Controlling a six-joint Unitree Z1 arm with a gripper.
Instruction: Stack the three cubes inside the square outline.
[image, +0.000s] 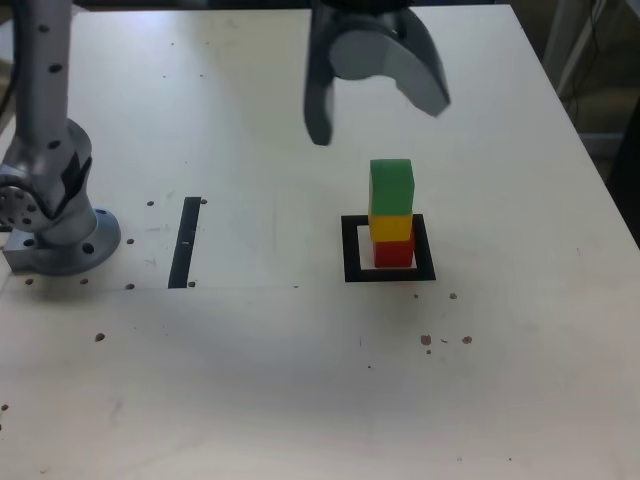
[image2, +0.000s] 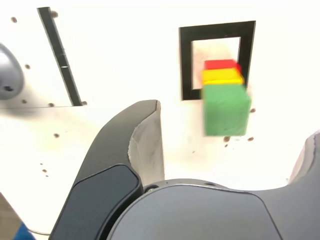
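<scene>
Three cubes stacked within square outline, green topmost; gripper fingers spread wide

A robotics lab or workshop, judging by the arm's bolted base.

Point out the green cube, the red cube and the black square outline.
Green cube (image: 392, 189): exterior view, on its front face.
Red cube (image: 394, 253): exterior view, on its front face.
Black square outline (image2: 186, 65): wrist view, on one side strip.

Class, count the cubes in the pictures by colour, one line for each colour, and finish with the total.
Red cube: 1
Yellow cube: 1
Green cube: 1
Total: 3
</scene>
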